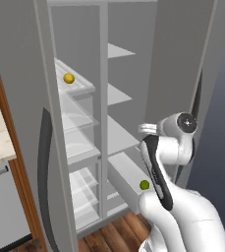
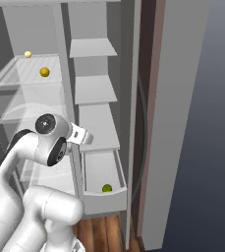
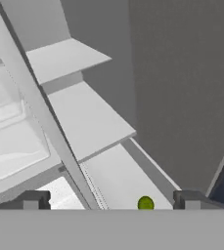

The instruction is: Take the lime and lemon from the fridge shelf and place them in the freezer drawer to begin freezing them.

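Note:
The green lime (image 1: 144, 185) (image 2: 106, 188) (image 3: 145, 203) lies inside the open light grey freezer drawer (image 1: 122, 173) (image 2: 104, 202), near its front. The yellow lemon (image 1: 69, 78) (image 2: 44, 72) rests on the clear glass fridge shelf (image 1: 84, 87) (image 2: 11, 81) high in the left compartment. My gripper (image 3: 111, 201) is open, its two dark fingertips (image 3: 33, 200) set wide apart with nothing held. It hangs above the drawer and looks down at the lime. The arm's wrist (image 1: 148, 129) (image 2: 80, 135) points toward the freezer side.
Opaque grey shelves (image 1: 119, 96) (image 2: 95, 88) stack above the drawer. A small pale yellow ball (image 2: 28, 54) sits further back on the glass shelf. Open doors (image 1: 20, 123) (image 2: 182, 123) flank both sides. A divider post (image 1: 103, 108) separates the compartments. Wood floor (image 1: 114, 234) lies below.

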### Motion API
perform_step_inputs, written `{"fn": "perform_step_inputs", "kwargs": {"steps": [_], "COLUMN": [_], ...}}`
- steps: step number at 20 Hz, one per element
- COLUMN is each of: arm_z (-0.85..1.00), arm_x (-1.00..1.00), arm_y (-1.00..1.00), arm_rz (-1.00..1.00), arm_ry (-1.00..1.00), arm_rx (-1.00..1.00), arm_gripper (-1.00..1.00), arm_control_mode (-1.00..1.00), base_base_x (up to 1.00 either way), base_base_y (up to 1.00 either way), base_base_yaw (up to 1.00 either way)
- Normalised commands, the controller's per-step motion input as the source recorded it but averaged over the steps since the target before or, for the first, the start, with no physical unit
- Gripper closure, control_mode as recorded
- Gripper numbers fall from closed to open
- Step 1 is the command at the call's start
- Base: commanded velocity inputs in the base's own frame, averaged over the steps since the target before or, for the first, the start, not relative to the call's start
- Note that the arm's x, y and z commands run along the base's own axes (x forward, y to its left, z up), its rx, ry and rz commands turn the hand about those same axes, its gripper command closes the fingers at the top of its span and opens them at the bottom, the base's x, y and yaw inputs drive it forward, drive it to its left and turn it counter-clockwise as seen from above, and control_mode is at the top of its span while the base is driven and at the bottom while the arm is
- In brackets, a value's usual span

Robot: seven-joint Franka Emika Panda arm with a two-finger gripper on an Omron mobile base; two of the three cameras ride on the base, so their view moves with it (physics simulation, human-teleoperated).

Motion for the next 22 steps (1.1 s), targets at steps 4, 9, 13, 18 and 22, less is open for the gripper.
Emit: {"fn": "perform_step_inputs", "kwargs": {"steps": [4,9,13,18,22], "arm_z": [1.00,0.22,0.00,0.00,0.00], "arm_x": [-0.24,0.00,0.00,0.00,0.00], "arm_y": [0.61,0.22,0.00,0.00,0.00], "arm_rz": [0.24,0.12,0.00,0.00,0.00], "arm_ry": [0.27,0.08,0.00,0.00,0.00], "arm_rx": [-0.01,0.00,0.02,0.00,-0.01], "arm_gripper": [-1.00,-1.00,-1.00,-1.00,-1.00], "arm_control_mode": [-1.00,-1.00,-1.00,-1.00,-1.00], "base_base_x": [0.00,0.00,0.00,0.00,0.00], "base_base_y": [0.00,0.00,0.00,0.00,0.00], "base_base_yaw": [0.00,0.00,0.00,0.00,0.00]}}
